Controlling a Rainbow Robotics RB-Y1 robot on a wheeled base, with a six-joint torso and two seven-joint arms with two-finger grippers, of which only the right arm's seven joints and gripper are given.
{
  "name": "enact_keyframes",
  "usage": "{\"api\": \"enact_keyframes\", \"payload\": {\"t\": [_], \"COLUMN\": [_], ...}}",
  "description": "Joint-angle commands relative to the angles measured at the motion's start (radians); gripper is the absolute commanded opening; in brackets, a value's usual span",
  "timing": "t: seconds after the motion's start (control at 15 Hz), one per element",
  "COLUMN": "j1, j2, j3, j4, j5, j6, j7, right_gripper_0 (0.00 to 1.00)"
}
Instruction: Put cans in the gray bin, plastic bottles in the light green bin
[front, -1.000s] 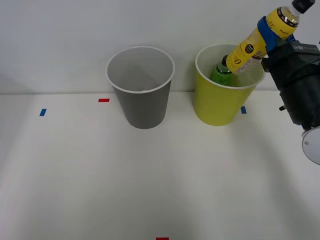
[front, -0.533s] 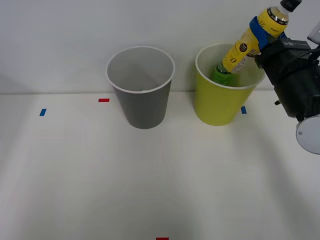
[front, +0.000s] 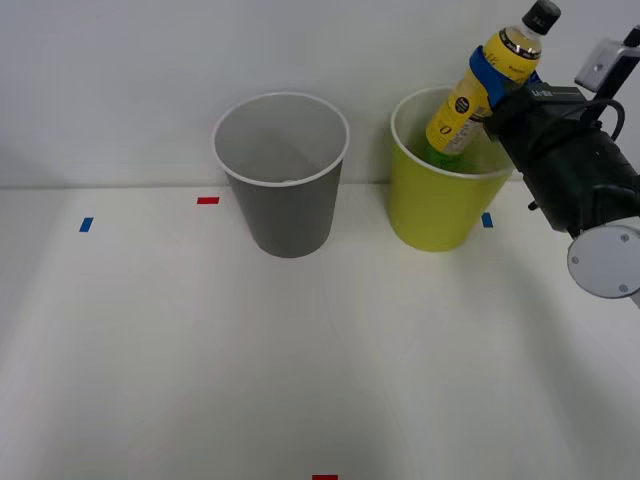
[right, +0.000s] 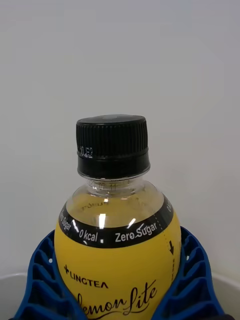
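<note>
1. At the left of the white bench (front: 200, 360), small blue and red tape marks (front: 208, 200) are seen; none lies in the way of the work.
2. The gray bin (front: 285, 185) stands upright left of centre, and nothing is visible inside it. It sits just beside the light green bin (front: 440, 205), a little apart from it.
3. In the light green bin a green bottle (front: 438, 157) is partly seen, mostly hidden behind the rim and the lemon tea bottle.
4. The yellow-labelled lemon tea bottle (front: 480, 85) is held tilted, cap up and to the right, with its base dipped inside the light green bin's mouth.
5. The right gripper (front: 490, 78) is pinched around the bottle's shoulder; in the wrist view the blue ribbed fingers (right: 40, 280) are pressed against both sides of the label.
6. Risks, as judged:
   - If released at this tilt, the bottle could strike the green bottle and bounce against the rim.
   - The bin looks light, so it could be nudged or tipped by the bottle's base or the gripper body pressing on the near wall.
</note>
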Motion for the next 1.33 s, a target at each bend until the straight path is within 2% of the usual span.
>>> {"api": "enact_keyframes", "payload": {"t": [0.07,0.4,0.47,0.53,0.67,0.73,0.93,1.33], "j1": [-0.012,-0.019,-0.016,-0.019,-0.032,-0.032,-0.032,-0.030], "j2": [-0.003,-0.005,-0.005,-0.005,0.003,0.008,0.012,0.017], "j3": [0.004,0.018,0.018,0.022,0.028,0.028,0.028,0.028], "j4": [0.018,0.019,0.018,0.018,0.018,0.018,0.012,0.010], "j5": [0.006,0.010,0.006,-0.001,-0.013,-0.017,-0.020,-0.017], "j6": [0.000,0.000,0.000,-0.006,-0.035,-0.050,-0.070,-0.099], "j7": [0.005,0.010,0.006,0.000,-0.015,-0.020,-0.023,-0.021], "right_gripper_0": [0.00,0.00,0.20,0.47,0.66,0.70,0.76,0.76]}}
